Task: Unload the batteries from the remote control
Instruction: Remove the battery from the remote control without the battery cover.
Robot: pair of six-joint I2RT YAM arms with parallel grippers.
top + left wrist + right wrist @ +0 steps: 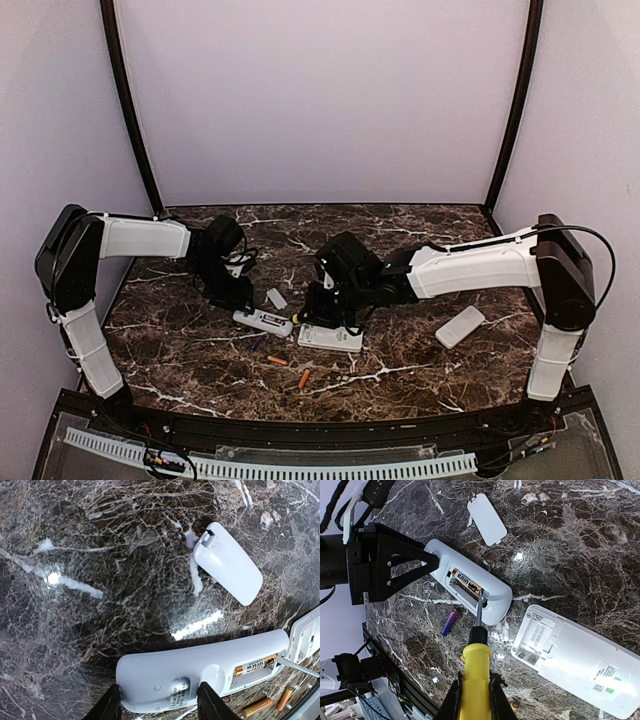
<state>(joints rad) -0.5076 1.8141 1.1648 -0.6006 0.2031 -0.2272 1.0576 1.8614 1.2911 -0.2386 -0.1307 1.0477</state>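
Observation:
A white remote control (200, 670) lies back-up with its battery bay open; one orange-and-black battery (255, 666) sits in it. My left gripper (160, 705) is shut on the remote's end, one finger on each side. My right gripper (474, 700) is shut on a yellow-handled screwdriver (475, 675), whose tip rests at the bay's end beside the battery (466, 583). A bluish battery (449, 622) lies loose beside the remote. Two orange batteries (277, 360) (304, 378) lie nearer the front edge.
A second white remote (580, 660) with an empty open bay lies right of the first. A white battery cover (227, 562) lies behind the held remote. Another white piece (460, 326) lies at the right. Both arms crowd the table's middle (400, 360).

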